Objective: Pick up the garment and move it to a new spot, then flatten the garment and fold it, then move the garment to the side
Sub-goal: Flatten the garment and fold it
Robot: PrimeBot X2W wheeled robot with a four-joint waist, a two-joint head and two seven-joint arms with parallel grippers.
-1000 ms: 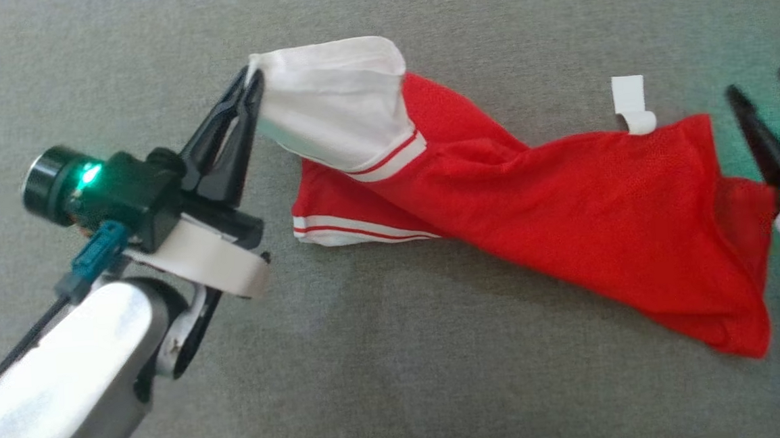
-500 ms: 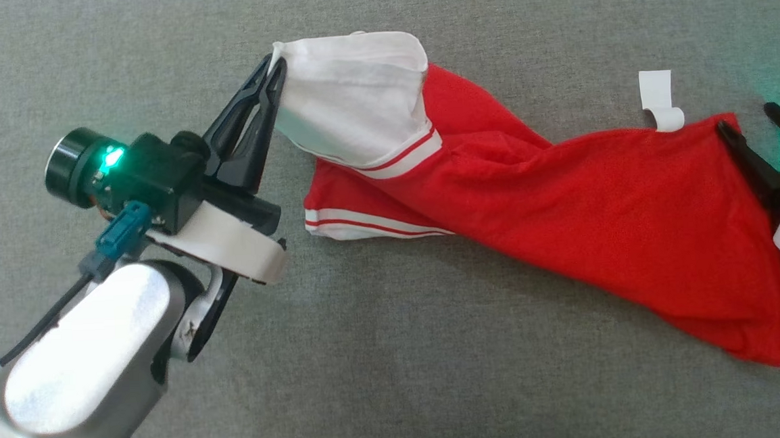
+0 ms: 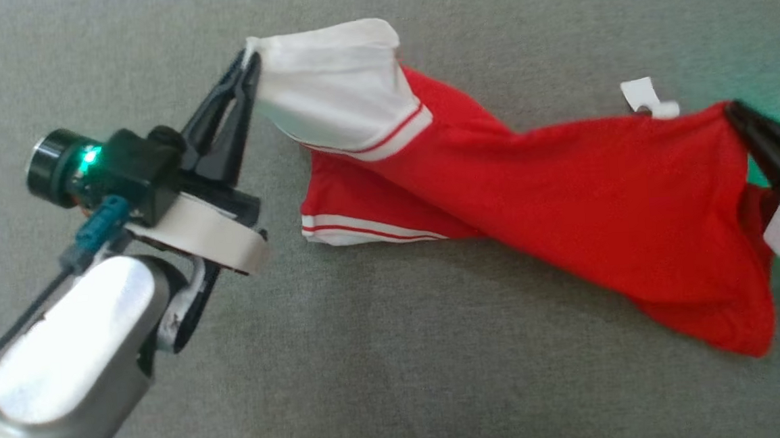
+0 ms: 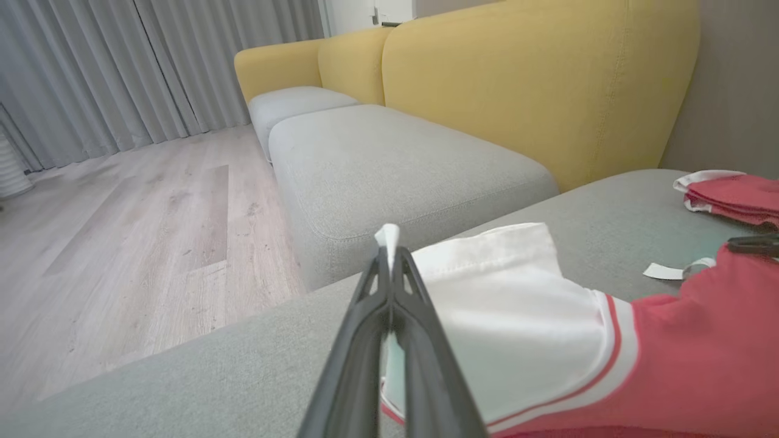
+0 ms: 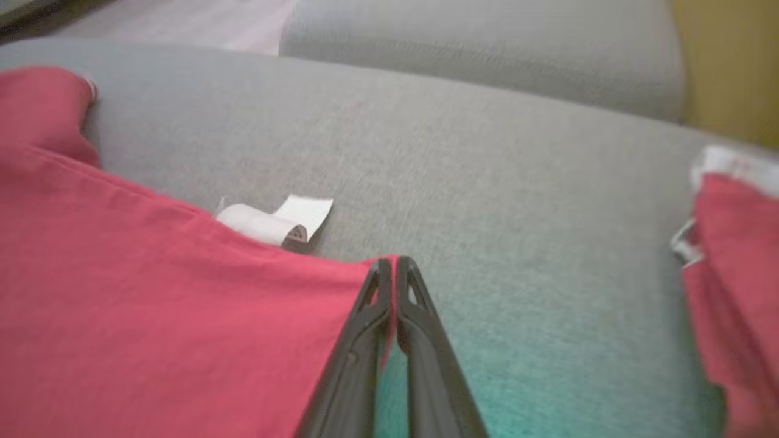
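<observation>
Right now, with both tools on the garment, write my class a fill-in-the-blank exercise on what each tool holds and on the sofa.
1. The left tool is shut on the ____ sleeve of the garment.
2. The right tool pinches a corner of the garment's ____ body.
3. In the left wrist view, the sofa back is ____.

Missing words: white; red; yellow.

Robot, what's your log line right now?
left gripper: shut on red-and-white cloth garment sleeve | right gripper: shut on hem | fold: not yet
</observation>
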